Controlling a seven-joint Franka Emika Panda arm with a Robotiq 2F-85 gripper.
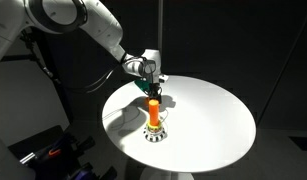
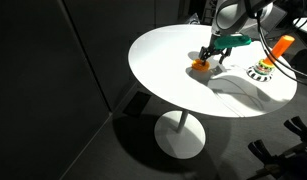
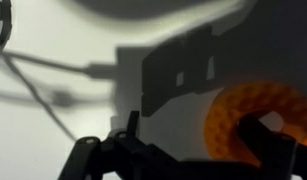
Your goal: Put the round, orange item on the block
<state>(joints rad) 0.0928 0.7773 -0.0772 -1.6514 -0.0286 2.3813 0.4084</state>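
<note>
The round orange item (image 2: 200, 66) lies on the white table, a short way from the block. In the wrist view it is a knobbly orange ring (image 3: 233, 115) at the right. My gripper (image 2: 215, 57) is low over the table right beside the ring. Its fingers are spread wide (image 3: 198, 138), and the right finger overlaps the ring around its hole. Nothing is clamped. The block (image 1: 153, 131), with a striped rim, carries the upright orange peg (image 1: 153, 108). It also shows in the other exterior view (image 2: 259, 71). In the view with the block in front, my gripper (image 1: 153, 90) sits just behind the peg and the ring is hidden.
The round white table (image 1: 208, 120) stands on a single pedestal (image 2: 179, 125), with dark floor and dark curtains around it. A cable (image 2: 288, 70) runs past the table edge near the block. Equipment lies on the floor at the lower left (image 1: 43, 150).
</note>
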